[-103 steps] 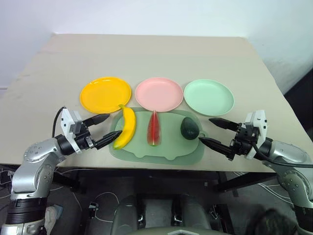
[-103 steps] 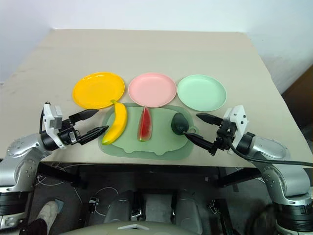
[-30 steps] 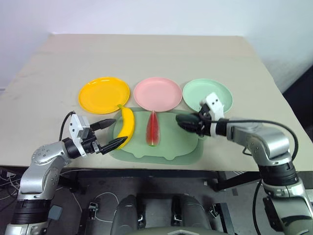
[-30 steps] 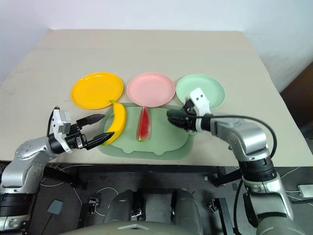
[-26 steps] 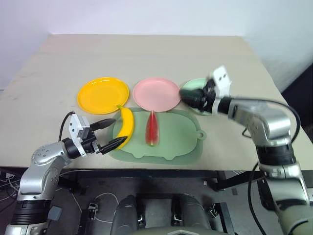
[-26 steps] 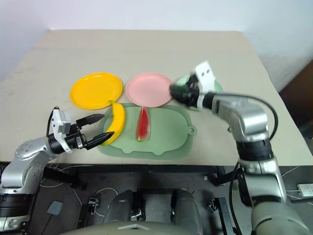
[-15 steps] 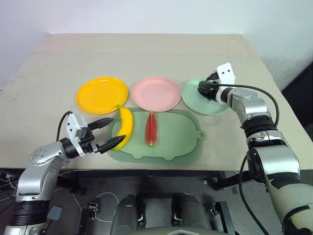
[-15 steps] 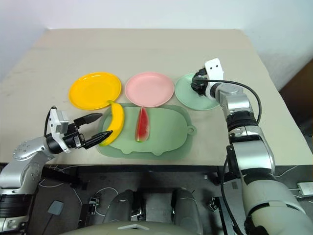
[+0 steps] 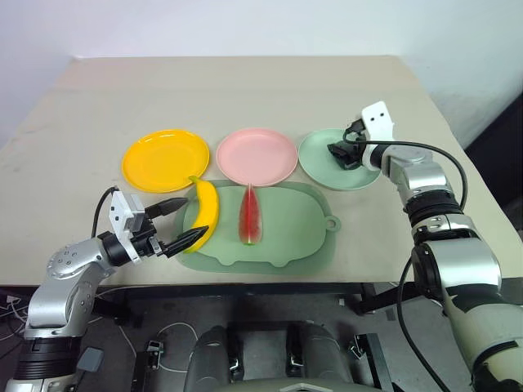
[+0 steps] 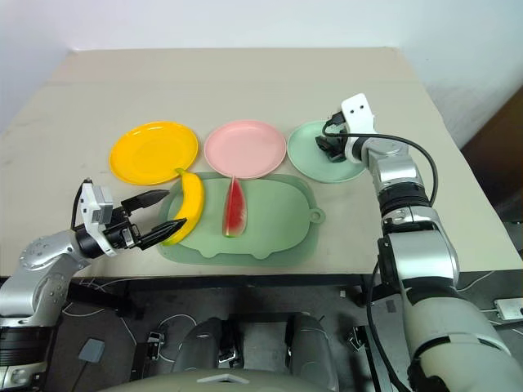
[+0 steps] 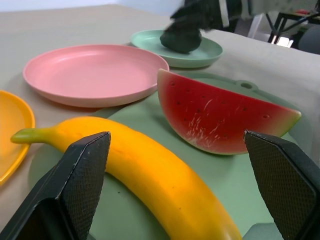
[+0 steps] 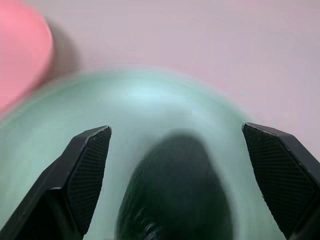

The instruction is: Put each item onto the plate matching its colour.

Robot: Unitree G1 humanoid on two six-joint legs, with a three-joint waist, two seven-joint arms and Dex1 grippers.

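The dark green avocado [image 11: 182, 37] lies on the mint green plate [image 9: 320, 161], between the spread fingers of my right gripper [image 9: 342, 153], which is open and stands apart from it on both sides. The yellow banana [image 9: 203, 214] and the red watermelon wedge [image 9: 248, 214] lie side by side on the pale-green mat [image 9: 286, 237]. My left gripper [image 9: 190, 217] is open at the mat's left edge, its fingertips on either side of the banana's near end without touching it. The yellow-orange plate [image 9: 163, 159] and the pink plate [image 9: 256, 155] hold nothing.
The three plates stand in a row just beyond the mat, on a beige table [image 9: 245, 90]. The mat's small handle tab [image 9: 331, 222] points right. The table's front edge runs close in front of the mat, and bare tabletop stretches beyond the plates.
My right gripper carried the avocado from the mat to the green plate and opened; the avocado now rests on the plate. The left arm has kept still.
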